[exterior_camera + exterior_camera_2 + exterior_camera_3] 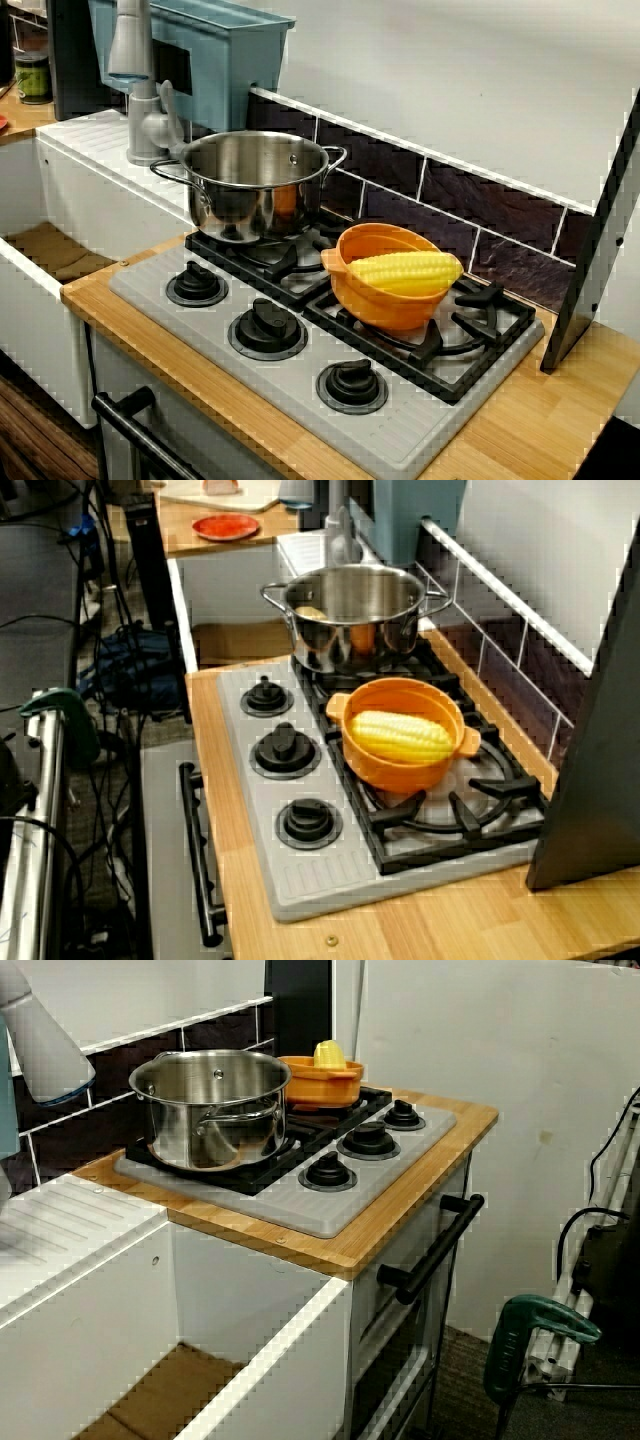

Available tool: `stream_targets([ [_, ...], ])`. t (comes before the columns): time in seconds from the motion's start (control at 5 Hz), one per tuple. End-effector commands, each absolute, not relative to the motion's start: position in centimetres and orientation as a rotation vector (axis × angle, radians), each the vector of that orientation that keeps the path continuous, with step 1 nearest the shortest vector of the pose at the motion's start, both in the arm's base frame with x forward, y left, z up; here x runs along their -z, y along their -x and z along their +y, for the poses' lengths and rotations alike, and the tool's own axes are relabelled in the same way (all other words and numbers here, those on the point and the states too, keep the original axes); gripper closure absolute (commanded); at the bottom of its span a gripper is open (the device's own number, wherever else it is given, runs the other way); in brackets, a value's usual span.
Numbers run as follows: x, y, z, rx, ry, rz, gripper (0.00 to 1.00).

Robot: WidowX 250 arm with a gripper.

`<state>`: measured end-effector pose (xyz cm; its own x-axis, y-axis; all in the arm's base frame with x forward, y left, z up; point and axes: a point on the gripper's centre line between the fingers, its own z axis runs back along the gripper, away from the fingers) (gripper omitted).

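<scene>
No gripper shows in any of the three views. A steel pot (258,185) with two handles stands on the back left burner of a toy stove. In the view from above, the pot (352,615) holds something pale that I cannot make out. On the burner to its right sits an orange bowl (385,300) with a yellow corn cob (405,272) lying across it. The view from above shows the cob (400,737) resting inside the bowl (400,772). In the view from the sink side, the bowl (320,1082) stands behind the pot (212,1108), with the cob (329,1055) poking up.
Three black knobs (267,330) line the grey stove front. A wooden counter (540,420) borders the stove. A grey faucet (135,80) and white sink (60,250) lie to the left. A dark slanted panel (600,240) stands at the right. An oven handle (430,1250) sticks out in front.
</scene>
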<state>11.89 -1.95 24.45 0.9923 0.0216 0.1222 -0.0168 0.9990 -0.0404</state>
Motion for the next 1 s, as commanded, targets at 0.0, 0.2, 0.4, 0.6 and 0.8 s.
stream_targets([
  [0.0, -24.5, -11.9, -2.0, -0.019, 0.039, -0.123, 0.0],
  [0.2, -23.8, -14.6, -1.4, -0.134, -0.014, -0.141, 0.0],
  [0.4, -23.4, -17.2, -0.4, -0.205, -0.058, -0.158, 0.0],
  [0.6, -22.9, -20.1, 1.1, -0.273, -0.077, -0.152, 0.0],
  [0.8, -22.3, -22.6, 1.0, -0.321, -0.116, -0.173, 0.0],
])
